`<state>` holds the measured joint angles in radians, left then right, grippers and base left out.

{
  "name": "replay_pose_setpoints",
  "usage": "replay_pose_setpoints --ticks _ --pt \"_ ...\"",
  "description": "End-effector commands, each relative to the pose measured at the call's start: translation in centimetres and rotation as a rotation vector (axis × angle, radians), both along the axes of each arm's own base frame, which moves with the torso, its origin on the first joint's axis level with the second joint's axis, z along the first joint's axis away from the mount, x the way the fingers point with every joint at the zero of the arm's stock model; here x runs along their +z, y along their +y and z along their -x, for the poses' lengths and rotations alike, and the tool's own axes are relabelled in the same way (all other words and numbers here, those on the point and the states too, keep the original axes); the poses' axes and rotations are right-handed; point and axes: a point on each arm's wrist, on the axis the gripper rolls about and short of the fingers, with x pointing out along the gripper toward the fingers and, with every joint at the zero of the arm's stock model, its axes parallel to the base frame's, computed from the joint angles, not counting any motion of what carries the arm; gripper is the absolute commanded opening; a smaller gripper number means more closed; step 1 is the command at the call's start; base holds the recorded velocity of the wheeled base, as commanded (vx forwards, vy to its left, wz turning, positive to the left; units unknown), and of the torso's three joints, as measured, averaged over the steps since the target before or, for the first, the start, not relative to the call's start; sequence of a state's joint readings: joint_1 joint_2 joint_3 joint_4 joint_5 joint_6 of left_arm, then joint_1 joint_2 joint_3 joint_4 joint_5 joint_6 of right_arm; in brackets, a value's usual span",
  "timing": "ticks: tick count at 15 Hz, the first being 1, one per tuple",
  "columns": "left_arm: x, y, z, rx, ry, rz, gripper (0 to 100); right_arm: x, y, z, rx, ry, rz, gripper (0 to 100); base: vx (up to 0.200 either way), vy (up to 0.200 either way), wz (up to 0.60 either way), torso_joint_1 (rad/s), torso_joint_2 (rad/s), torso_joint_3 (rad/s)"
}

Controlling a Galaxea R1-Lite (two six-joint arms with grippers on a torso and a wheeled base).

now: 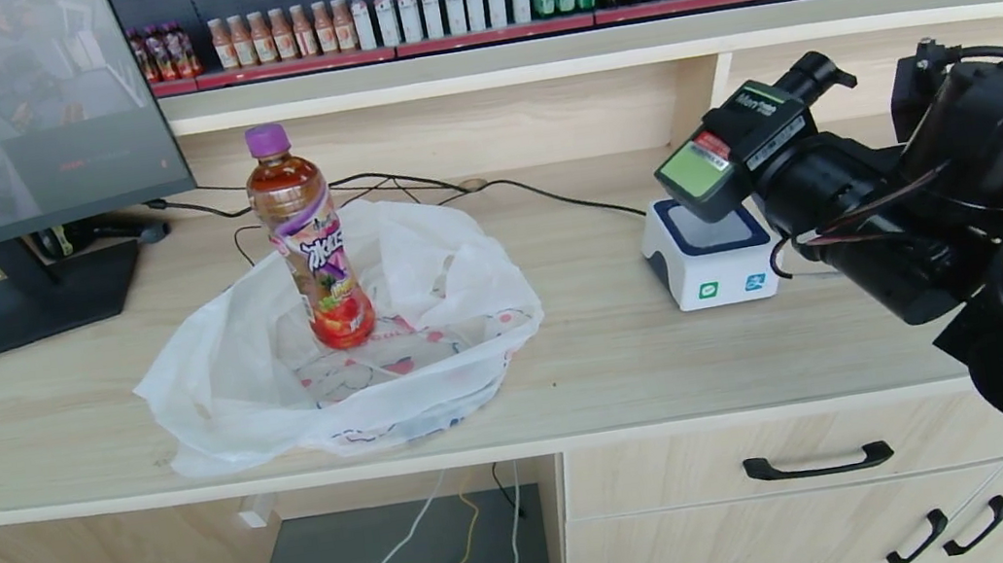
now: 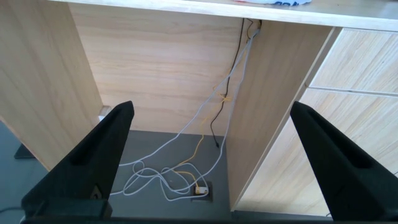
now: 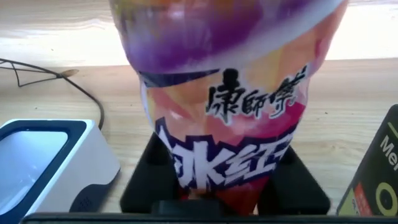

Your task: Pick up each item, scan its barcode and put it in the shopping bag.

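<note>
**Bottle at scanner, scan pending**

Right claw [image 3: 224,190] is pinching a bottle [image 3: 230,93] just beside the scanner [image 1: 708,252] on the table [image 1: 610,355]. A second bottle [image 1: 311,249] is standing in the bag [image 1: 213,391]. Left claw [image 2: 211,109] is hanging spread below the table edge. Scanning seems to be the step in hand. Next, the barcode is needing to face the scanner window, before a carry across to the bag.

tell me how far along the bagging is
Done: one bottle stands in the bag. In hand: the right gripper is shut on a second bottle next to the scanner, so scanning looks underway. Left: bagging it, and perhaps the green-labelled pack beside that gripper. The left gripper hangs open below the counter.
</note>
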<state>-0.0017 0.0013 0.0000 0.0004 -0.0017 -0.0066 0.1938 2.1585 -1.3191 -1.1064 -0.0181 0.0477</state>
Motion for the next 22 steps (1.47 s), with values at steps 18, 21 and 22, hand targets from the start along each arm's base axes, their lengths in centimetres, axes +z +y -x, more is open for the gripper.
replay_pose_setpoints --ticks 18,21,22 --pt "0.0 0.0 0.0 0.000 0.000 0.000 100 6.3 -0.7 11.0 -0.122 -0.027 0.077 0 0.000 0.000 0.00 0.000 0.00 0.000" --pt "0.0 0.0 0.0 0.000 0.000 0.001 100 6.1 -1.0 15.2 -0.104 -0.011 0.110 0 0.000 0.000 0.00 0.000 0.00 0.000" --pt "0.0 0.0 0.0 0.000 0.000 0.001 100 6.0 -1.3 16.4 -0.108 -0.010 0.134 0 0.000 0.000 0.00 0.000 0.00 0.000"
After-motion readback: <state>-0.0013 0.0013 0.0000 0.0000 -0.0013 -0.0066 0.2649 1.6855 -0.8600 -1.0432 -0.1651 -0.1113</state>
